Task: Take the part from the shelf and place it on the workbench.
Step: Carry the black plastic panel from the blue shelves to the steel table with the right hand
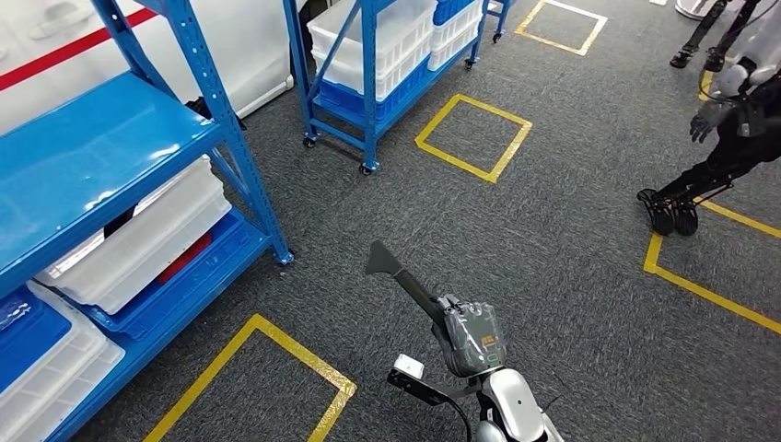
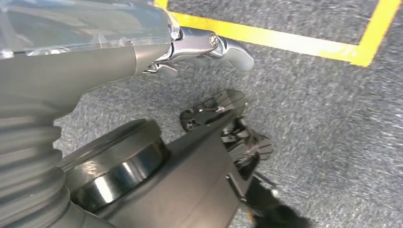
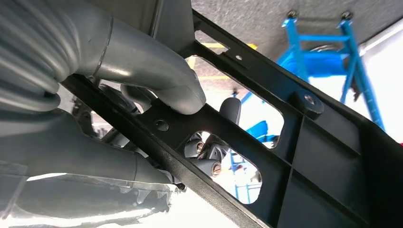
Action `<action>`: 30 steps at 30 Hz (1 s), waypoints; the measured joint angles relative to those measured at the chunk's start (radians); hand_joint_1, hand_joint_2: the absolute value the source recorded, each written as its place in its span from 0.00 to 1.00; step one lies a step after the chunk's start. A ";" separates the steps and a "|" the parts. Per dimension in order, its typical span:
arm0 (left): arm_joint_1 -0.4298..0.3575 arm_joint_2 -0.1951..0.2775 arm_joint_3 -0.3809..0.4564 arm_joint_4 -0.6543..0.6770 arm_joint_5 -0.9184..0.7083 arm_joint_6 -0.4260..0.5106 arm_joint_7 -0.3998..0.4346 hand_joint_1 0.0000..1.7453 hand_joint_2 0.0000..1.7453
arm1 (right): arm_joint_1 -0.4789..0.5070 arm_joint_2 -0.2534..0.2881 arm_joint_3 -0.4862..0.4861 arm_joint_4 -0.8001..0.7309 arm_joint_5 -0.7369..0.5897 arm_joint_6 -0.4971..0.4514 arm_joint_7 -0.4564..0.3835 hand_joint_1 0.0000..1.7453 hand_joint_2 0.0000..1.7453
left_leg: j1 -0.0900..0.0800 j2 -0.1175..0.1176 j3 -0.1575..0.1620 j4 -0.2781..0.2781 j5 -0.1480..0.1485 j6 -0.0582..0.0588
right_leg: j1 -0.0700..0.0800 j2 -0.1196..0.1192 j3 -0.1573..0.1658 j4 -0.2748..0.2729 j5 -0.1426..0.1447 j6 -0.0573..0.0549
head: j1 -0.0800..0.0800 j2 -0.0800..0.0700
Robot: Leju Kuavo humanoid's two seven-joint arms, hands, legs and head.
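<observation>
Gripping the black part (image 1: 401, 273), your right hand (image 1: 470, 339) is pointing its long axis forward-left; left hand (image 2: 209, 45) fingers unclear.

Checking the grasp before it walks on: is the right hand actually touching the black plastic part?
Touching. The right wrist view shows the right hand's thick grey thumb pressed flat on the black plastic part, with darker fingers behind its cut-outs.
</observation>
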 joint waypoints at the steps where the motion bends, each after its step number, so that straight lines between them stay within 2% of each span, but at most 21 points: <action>1: -0.002 0.001 0.001 0.000 0.002 0.000 -0.002 0.00 1.00 | -0.004 0.001 -0.002 0.000 0.000 -0.002 -0.001 1.00 1.00 | -0.003 0.007 0.001 0.002 -0.003 -0.005 | 0.003 -0.014 0.027 -0.053 0.014 -0.006 | 0.000 0.000; 2: -0.005 0.002 0.002 0.000 0.003 -0.001 -0.003 0.00 1.00 | -0.009 0.003 -0.004 0.000 0.000 -0.004 -0.002 1.00 1.00 | -0.005 0.015 0.001 0.003 -0.005 -0.010 | 0.007 -0.023 0.040 -0.081 0.017 -0.012 | 0.000 0.000; 4: -0.009 0.005 0.005 0.000 0.005 -0.002 -0.004 0.00 1.00 | -0.021 0.008 -0.007 0.004 -0.002 -0.008 -0.006 1.00 1.00 | -0.008 0.032 0.003 0.003 -0.008 -0.020 | 0.010 -0.008 0.037 -0.087 0.016 -0.025 | 0.000 0.000; 6: -0.014 0.008 0.006 0.000 0.005 -0.003 -0.004 0.00 1.00 | -0.037 0.012 -0.009 0.008 -0.003 -0.008 -0.010 1.00 1.00 | -0.004 0.017 -0.001 0.020 -0.025 -0.030 | 0.007 0.010 0.037 -0.093 0.021 -0.037 | 0.000 0.000; 8: -0.017 0.010 0.007 0.000 0.005 -0.002 -0.002 0.00 1.00 | -0.058 0.018 -0.010 0.011 -0.004 -0.008 -0.011 1.00 1.00 | 0.001 -0.029 -0.039 0.108 -0.079 -0.038 | 0.003 0.027 0.038 -0.097 0.025 -0.048 | 0.000 0.000; 10: -0.015 0.012 0.010 0.000 0.006 -0.001 -0.001 0.00 1.00 | -0.074 0.023 -0.011 0.016 -0.007 -0.007 -0.013 1.00 1.00 | 0.002 -0.056 -0.103 0.247 -0.138 -0.041 | 0.005 0.048 0.037 -0.096 0.027 -0.053 | 0.000 0.000; 11: -0.014 0.013 0.011 0.000 0.006 -0.001 -0.002 0.00 1.00 | -0.078 0.024 -0.011 0.019 -0.009 -0.006 -0.014 1.00 1.00 | 0.002 -0.060 -0.127 0.292 -0.146 -0.041 | 0.005 0.061 0.037 -0.095 0.027 -0.053 | 0.000 0.000; 12: -0.013 0.014 0.012 0.000 0.007 -0.001 -0.005 0.00 1.00 | -0.081 0.024 -0.011 0.022 -0.012 -0.006 -0.014 1.00 1.00 | 0.002 -0.061 -0.134 0.299 -0.134 -0.041 | 0.006 0.072 0.038 -0.094 0.027 -0.053 | 0.000 0.000; 13: -0.013 0.015 0.013 0.000 0.008 -0.001 -0.007 0.00 1.00 | -0.084 0.024 -0.012 0.026 -0.015 -0.006 -0.015 1.00 1.00 | 0.002 -0.063 -0.124 0.266 -0.103 -0.040 | 0.006 0.085 0.038 -0.092 0.026 -0.053 | 0.000 0.000; 14: -0.013 0.017 0.013 0.000 0.010 -0.001 -0.010 0.00 1.00 | -0.089 0.025 -0.012 0.030 -0.019 -0.006 -0.016 1.00 1.00 | 0.004 -0.073 -0.098 0.200 -0.059 -0.038 | 0.006 0.097 0.038 -0.090 0.026 -0.052 | 0.000 0.000; 16: -0.013 0.020 0.014 0.000 0.012 0.001 -0.011 0.00 1.00 | -0.107 0.025 -0.013 0.041 -0.027 -0.006 -0.018 1.00 1.00 | 0.008 -0.114 -0.047 0.072 -0.003 -0.033 | 0.007 0.121 0.034 -0.084 0.026 -0.046 | 0.000 0.000; 18: -0.013 0.022 0.014 0.000 0.012 0.003 -0.009 0.00 1.00 | -0.125 0.026 -0.013 0.052 -0.032 -0.006 -0.018 1.00 1.00 | 0.007 -0.137 -0.030 0.025 0.005 -0.027 | 0.004 0.141 0.024 -0.082 0.031 -0.033 | 0.000 0.000; 19: -0.013 0.023 0.014 0.000 0.011 0.004 -0.008 0.00 1.00 | -0.130 0.026 -0.014 0.056 -0.034 -0.006 -0.017 1.00 1.00 | 0.007 -0.131 -0.030 0.020 0.008 -0.022 | 0.003 0.150 0.020 -0.084 0.034 -0.026 | 0.000 0.000; 20: -0.014 0.023 0.014 0.000 0.009 0.004 -0.008 0.00 1.00 | -0.131 0.026 -0.016 0.059 -0.035 -0.007 -0.015 1.00 1.00 | 0.007 -0.122 -0.028 0.017 0.012 -0.015 | 0.001 0.151 0.018 -0.084 0.035 -0.020 | 0.000 0.000; 22: -0.016 0.023 0.014 0.000 0.007 0.004 -0.007 0.00 1.00 | -0.133 0.026 -0.019 0.063 -0.034 -0.007 -0.010 1.00 1.00 | 0.009 -0.103 -0.026 0.007 0.021 0.000 | 0.003 0.115 0.001 -0.050 0.011 -0.012 | 0.000 0.000; 24: -0.015 0.023 0.014 0.000 0.005 0.004 -0.004 0.00 1.00 | -0.136 0.026 -0.021 0.064 -0.029 -0.006 -0.005 1.00 1.00 | 0.007 -0.080 -0.026 0.003 0.024 0.007 | 0.004 0.064 -0.050 0.058 -0.050 -0.008 | 0.000 0.000; 25: -0.014 0.024 0.014 0.000 0.003 0.004 -0.002 0.00 1.00 | -0.135 0.026 -0.022 0.065 -0.026 -0.006 -0.002 1.00 1.00 | 0.005 -0.068 -0.027 0.003 0.023 0.009 | 0.003 0.052 -0.081 0.126 -0.079 -0.005 | 0.000 0.000; 26: -0.013 0.024 0.014 0.000 0.001 0.004 0.000 0.00 1.00 | -0.132 0.026 -0.023 0.065 -0.023 -0.006 -0.001 1.00 1.00 | 0.003 -0.056 -0.027 0.003 0.022 0.009 | 0.001 0.046 -0.105 0.174 -0.094 -0.003 | 0.000 0.000; 27: -0.013 0.024 0.014 0.000 0.000 0.004 0.002 0.00 1.00 | -0.128 0.026 -0.025 0.066 -0.020 -0.006 0.000 1.00 1.00 | 0.002 -0.044 -0.027 0.003 0.021 0.010 | -0.001 0.043 -0.112 0.191 -0.091 -0.002 | 0.000 0.000; 28: -0.013 0.024 0.014 0.000 -0.002 0.004 0.003 0.00 1.00 | -0.125 0.025 -0.026 0.066 -0.019 -0.006 0.000 1.00 1.00 | 0.002 -0.033 -0.026 0.004 0.020 0.009 | -0.002 0.039 -0.098 0.165 -0.069 -0.002 | 0.000 0.000; 30: -0.015 0.024 0.014 0.000 -0.003 0.004 0.004 0.00 1.00 | -0.123 0.025 -0.029 0.066 -0.018 -0.007 0.000 1.00 1.00 | 0.001 -0.013 -0.023 0.006 0.015 0.005 | -0.001 0.011 -0.027 0.030 -0.009 -0.006 | 0.000 0.000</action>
